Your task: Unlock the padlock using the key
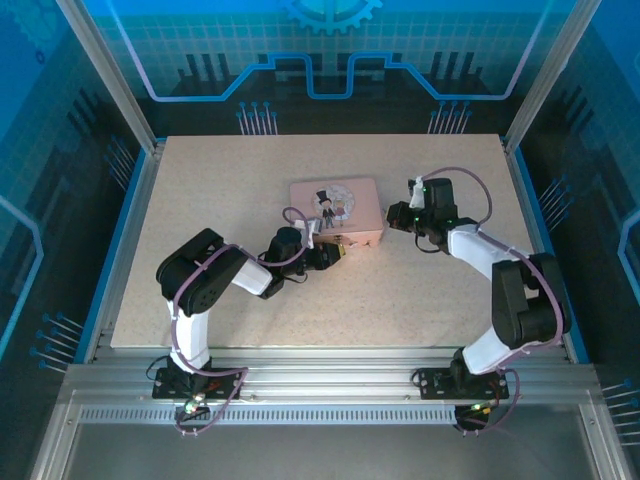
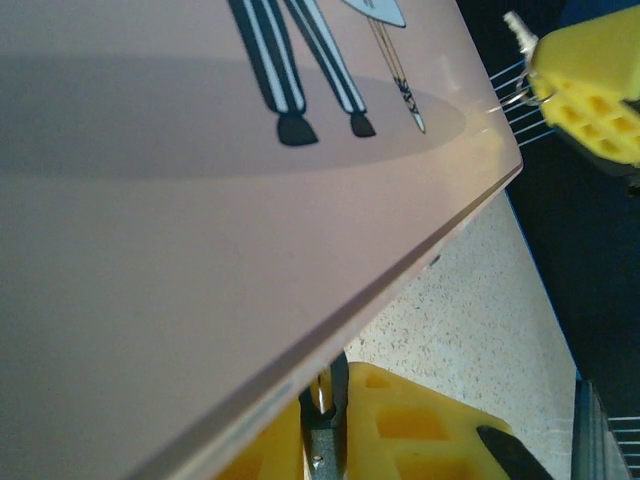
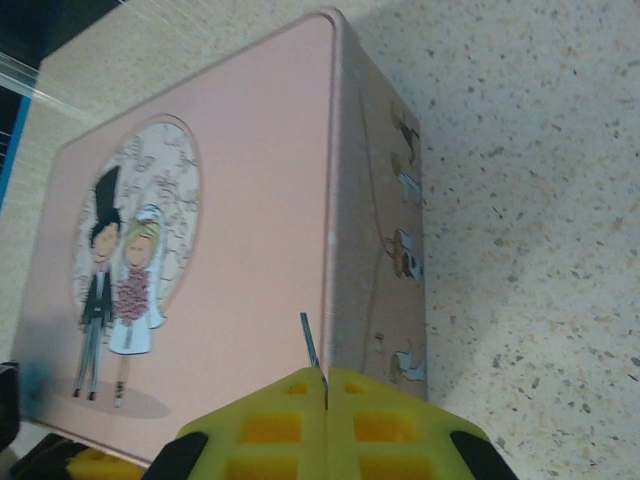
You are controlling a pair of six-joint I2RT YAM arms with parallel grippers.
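A pink box [image 1: 335, 205] with a cartoon couple on its lid lies mid-table. At its front edge my left gripper [image 1: 338, 254] has its yellow fingers slightly open around a small dark padlock [image 2: 322, 428], whose silvery shackle reaches up under the lid's rim. In the left wrist view that gripper [image 2: 335, 400] sits just below the box's edge. My right gripper [image 1: 398, 216] is at the box's right side, shut on the key [image 3: 309, 342]. The key's thin blade sticks out past the pressed-together fingertips [image 3: 300, 385] over the lid. The key [image 2: 517, 27] also pokes out of the right gripper's fingers [image 2: 590, 90].
The speckled tabletop [image 1: 250, 170] is bounded by a metal frame [image 1: 300, 375] at the near edge and blue walls around. The pink box [image 3: 230, 250] stands between the two grippers.
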